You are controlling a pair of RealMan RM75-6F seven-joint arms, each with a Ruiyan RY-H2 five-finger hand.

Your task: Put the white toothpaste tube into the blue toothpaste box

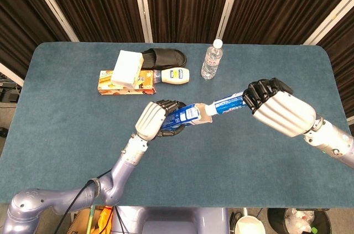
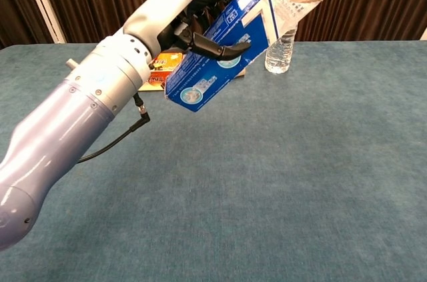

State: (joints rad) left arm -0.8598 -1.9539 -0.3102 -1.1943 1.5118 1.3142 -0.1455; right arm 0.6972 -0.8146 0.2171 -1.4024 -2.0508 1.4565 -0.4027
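Observation:
My left hand [image 1: 152, 121] [image 2: 190, 12] grips the blue toothpaste box [image 1: 185, 116] [image 2: 230, 35] above the table, its open flapped end pointing right and upward. The white toothpaste tube [image 1: 228, 103], with blue and red print, is held in my right hand [image 1: 275, 105], which shows only in the head view. The tube's cap end meets the box's open flaps [image 1: 206, 112]; how far it is inside I cannot tell. In the chest view only the tip of the tube's cap shows, at the top edge.
At the back of the blue table [image 1: 66, 134] lie an orange carton [image 1: 110, 83] with a white box [image 1: 127, 67] on it, a black slipper [image 1: 164, 57], a small white bottle [image 1: 175, 75] and an upright water bottle [image 1: 211, 60] [image 2: 280, 45].

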